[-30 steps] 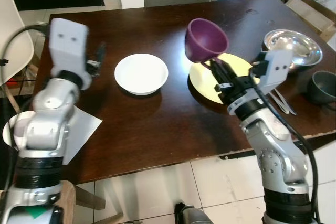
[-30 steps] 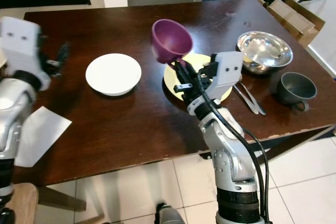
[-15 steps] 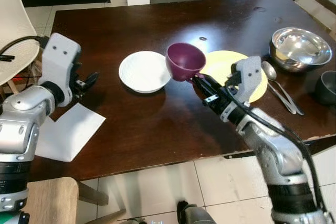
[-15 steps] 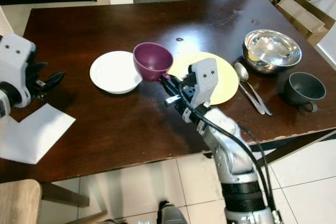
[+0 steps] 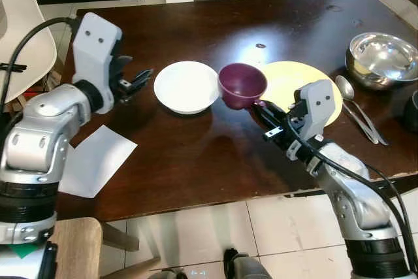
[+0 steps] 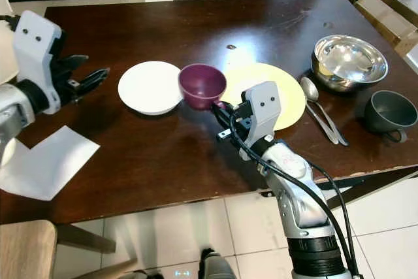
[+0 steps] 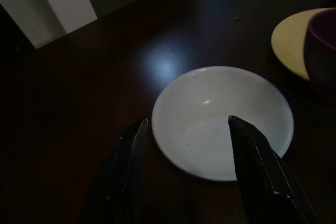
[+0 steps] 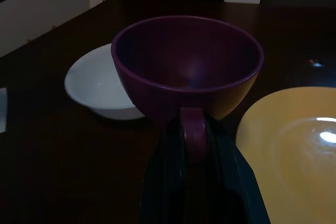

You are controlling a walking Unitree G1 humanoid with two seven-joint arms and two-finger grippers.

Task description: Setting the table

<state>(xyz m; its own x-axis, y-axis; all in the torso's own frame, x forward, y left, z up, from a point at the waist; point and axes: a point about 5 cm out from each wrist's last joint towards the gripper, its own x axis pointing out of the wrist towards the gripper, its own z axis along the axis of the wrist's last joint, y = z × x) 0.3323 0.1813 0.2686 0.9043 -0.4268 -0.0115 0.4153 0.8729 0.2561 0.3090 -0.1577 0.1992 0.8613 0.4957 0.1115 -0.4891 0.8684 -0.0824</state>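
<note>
Right wrist view: right gripper (image 8: pixel 193 129) clamps empty purple cup (image 8: pixel 188 66) beside empty white bowl (image 8: pixel 97 85).

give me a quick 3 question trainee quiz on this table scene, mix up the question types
1. True or false: the right gripper is shut on the handle of the purple cup.
2. Multiple choice: what lies directly ahead of the open left gripper? A) the grey mug B) the white bowl C) the steel bowl
3. Fill in: the spoons lie between the yellow plate and the ______ bowl.

Key
1. True; its black fingers clamp the handle.
2. B; the grey mug sits at the table's far right edge.
3. Steel; the steel bowl stands right of the plate.
</note>
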